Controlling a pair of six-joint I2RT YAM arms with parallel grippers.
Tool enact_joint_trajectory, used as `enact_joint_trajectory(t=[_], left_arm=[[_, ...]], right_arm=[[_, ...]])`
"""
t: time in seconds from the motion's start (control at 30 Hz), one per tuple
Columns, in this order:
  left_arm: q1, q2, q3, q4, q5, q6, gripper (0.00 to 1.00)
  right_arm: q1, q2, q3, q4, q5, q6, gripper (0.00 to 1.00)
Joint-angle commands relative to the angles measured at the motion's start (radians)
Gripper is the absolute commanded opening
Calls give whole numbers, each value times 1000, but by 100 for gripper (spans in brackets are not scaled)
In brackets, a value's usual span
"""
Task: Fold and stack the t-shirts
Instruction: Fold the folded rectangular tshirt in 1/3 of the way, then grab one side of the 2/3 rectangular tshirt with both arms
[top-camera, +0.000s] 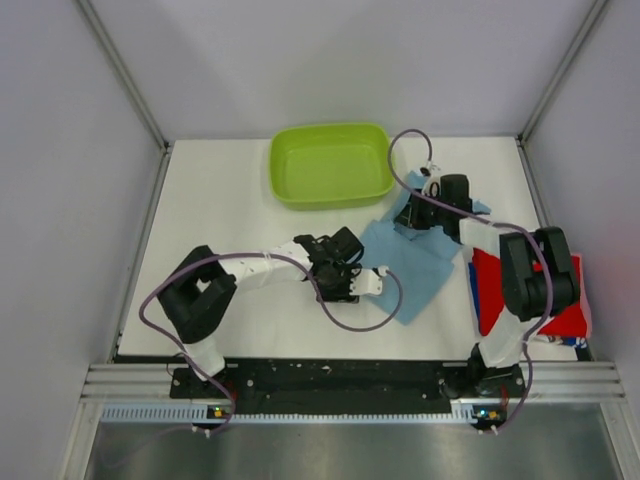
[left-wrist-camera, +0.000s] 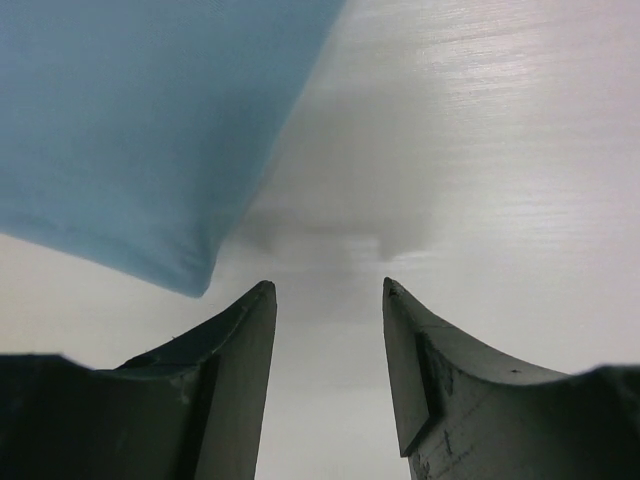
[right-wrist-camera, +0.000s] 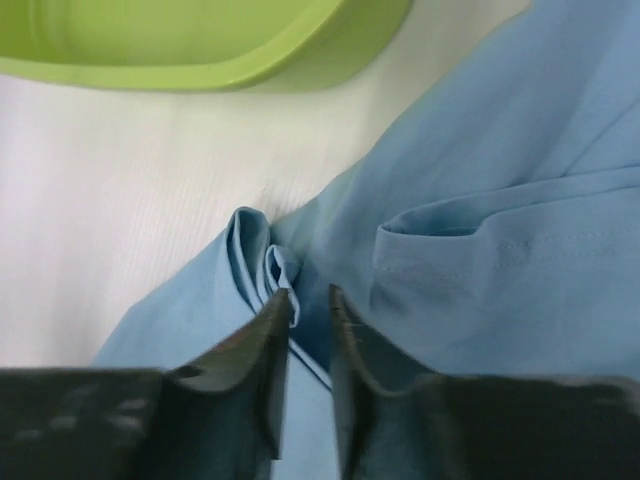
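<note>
Right up front in the overhead view are the two arms. The left gripper (top-camera: 366, 283) is low over the table (top-camera: 230, 220), right at the left edge of the light blue t-shirt (top-camera: 425, 268), which lies spread out mid-table. The right gripper (top-camera: 415, 218) is down on that shirt's far corner, just beside the lime-green basin (top-camera: 283, 172). Off to the right, partly under the right arm, sits a folded red t-shirt (top-camera: 565, 318) with a darker blue t-shirt (top-camera: 478, 296) along its left side.

Left wrist cam: the left gripper (left-wrist-camera: 328, 290) has its fingers (left-wrist-camera: 235, 350) spread with only bare table (left-wrist-camera: 480, 150) between them. A corner of the light blue t-shirt (left-wrist-camera: 130, 120) sits just ahead and to the left, not touched.

Right wrist cam: the right gripper (right-wrist-camera: 312, 300) has its fingers (right-wrist-camera: 255, 350) nearly pressed together, just opening over a bunched-up fold of the light blue t-shirt (right-wrist-camera: 500, 200). The basin (right-wrist-camera: 200, 60) is close behind, across a strip of table (right-wrist-camera: 110, 200).
</note>
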Motion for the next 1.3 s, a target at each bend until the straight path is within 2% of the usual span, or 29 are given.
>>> enact_joint_trajectory(t=[0.0,0.03,0.1,0.17,0.23,0.27,0.3,0.4,0.5,0.57,0.6,0.7,0.73,0.77,0.87,1.03,1.13,1.27], left_arm=[[6,-140,32,-36,26,67,52],[15,-137,45,-32,23,78,52],[44,-128,39,20,8,102,53],[61,-122,22,66,25,156,54],[63,-107,22,74,65,220,66],[61,-91,22,76,85,251,76],[61,-67,23,76,94,281,78],[55,22,48,91,59,311,78],[49,41,25,172,1,300,75],[46,32,-1,217,-21,296,72],[46,27,-13,230,-30,294,63],[44,10,-58,254,-52,293,29],[43,-4,-74,255,-52,289,18],[41,-16,-88,255,-47,285,0],[31,-74,-124,234,-12,218,0],[-2,-182,-144,90,58,112,0],[-9,-226,-173,45,149,63,0],[-28,-246,-200,22,212,30,0]], right_arm=[[-12,-168,29,-37,45,-18,30],[-12,-221,9,-29,46,-27,40],[-12,-337,-17,-44,49,-61,50],[-12,-440,-36,-89,42,-116,54],[-12,-530,-47,-136,11,-176,57],[-12,-573,-51,-154,-6,-196,59],[-12,-610,-56,-184,-21,-208,60],[-11,-728,-76,-208,-76,-234,63],[-11,-837,-80,-266,-137,-257,66],[-11,-897,-87,-329,-150,-320,67],[-8,-925,-90,-381,-150,-355,67],[14,-989,-102,-553,-150,-534,67],[44,-1005,-110,-613,-98,-593,67],[67,-1022,-122,-656,-54,-648,67],[118,-1059,-145,-817,35,-768,66],[358,-1112,-235,-1092,80,-1011,64],[475,-1171,-284,-1090,73,-1095,65],[658,-1123,-361,-1031,114,-1139,64]])
